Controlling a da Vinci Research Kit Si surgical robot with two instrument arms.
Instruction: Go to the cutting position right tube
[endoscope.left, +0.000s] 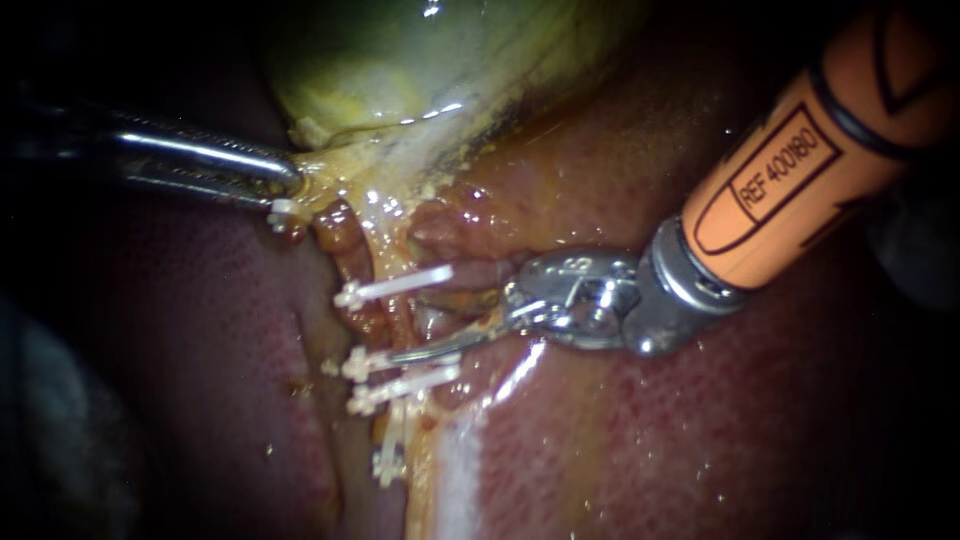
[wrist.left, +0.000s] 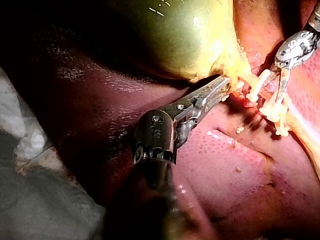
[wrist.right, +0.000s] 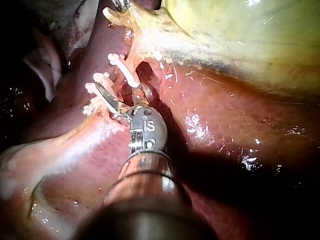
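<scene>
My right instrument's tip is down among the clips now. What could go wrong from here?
The right instrument's tip lies close beside the lower clips; a cut there might nick or dislodge one.
The left instrument's jaws grip the gallbladder at its neck; if that hold slips, the clips could shift against the tip.
The liver lies directly beneath the tip, so going deeper may score it.

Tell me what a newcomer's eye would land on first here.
In the endoscope view, the orange-sleeved right instrument comes in from the upper right, its tip among the white clips at centre. Above them bulges the green-yellow gallbladder, its lower edge held by the left instrument.
</scene>
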